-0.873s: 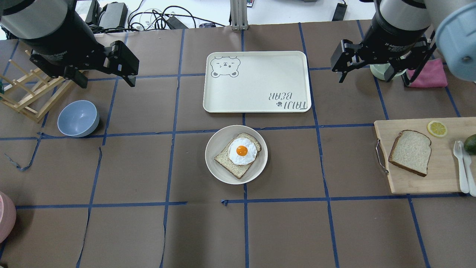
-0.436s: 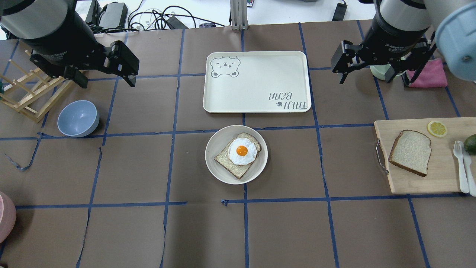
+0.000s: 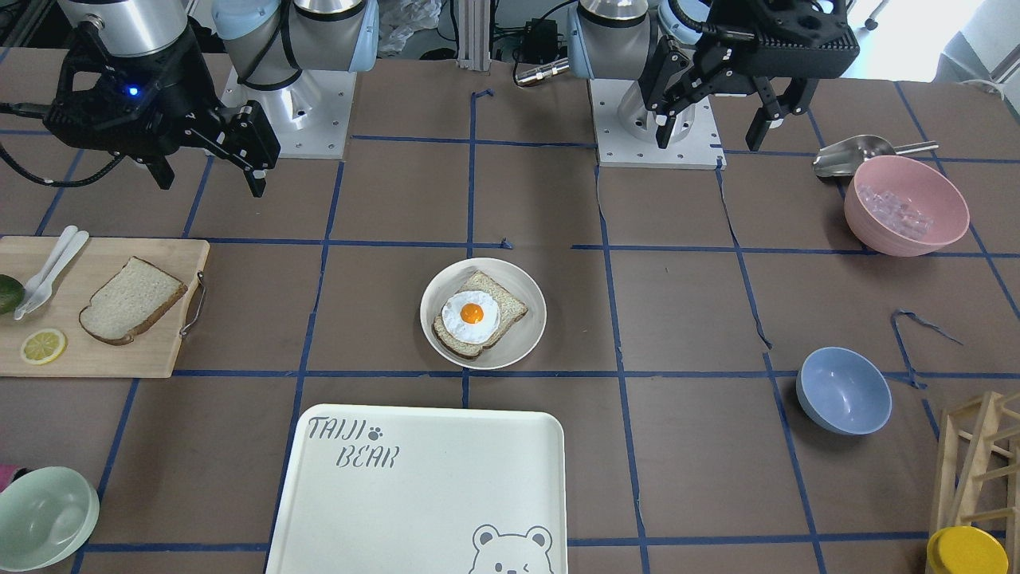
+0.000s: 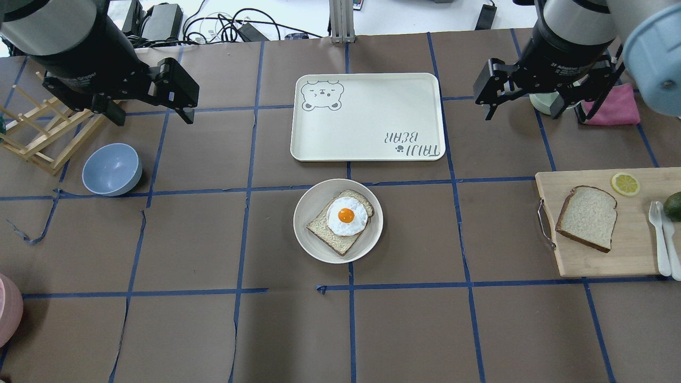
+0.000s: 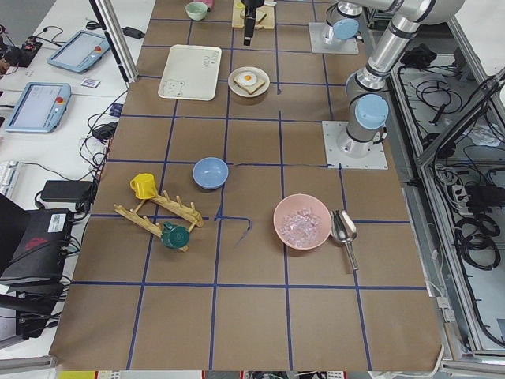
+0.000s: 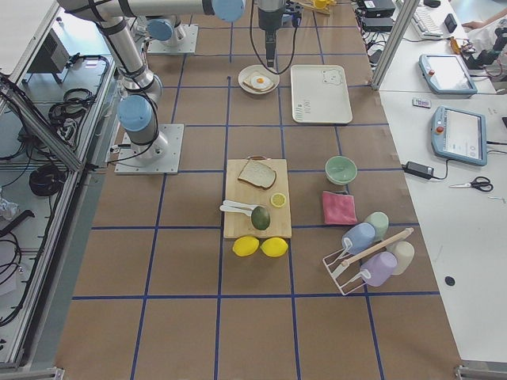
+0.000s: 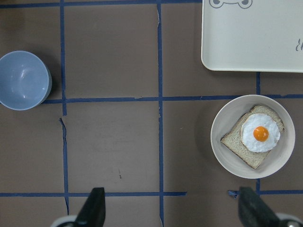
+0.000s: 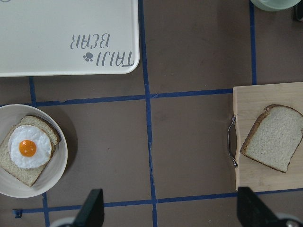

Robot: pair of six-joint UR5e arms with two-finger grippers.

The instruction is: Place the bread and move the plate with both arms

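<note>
I saw the left gripper [image 7: 174, 209] and the right gripper [image 8: 171, 208] both spread wide and holding nothing, while the bread [image 4: 587, 217] lay flat on the wooden board [image 4: 633, 258], well apart from the plate [image 4: 319, 249].

two arms: left arm [image 4: 69, 42] and right arm [image 4: 572, 32]. two bread slices: plain bread [image 4: 587, 217] and egg-topped bread [image 4: 323, 234]. one plate [image 4: 311, 205], one tray [image 4: 367, 114], one cutting board [image 4: 585, 263], one fried egg [image 4: 346, 216], one lemon slice [image 4: 624, 183], one avocado [image 6: 261, 217], one pink cloth [image 6: 339, 207]. three bowls: blue bowl [image 4: 111, 169], pink bowl [image 3: 884, 235], green bowl [image 3: 44, 518].
</note>
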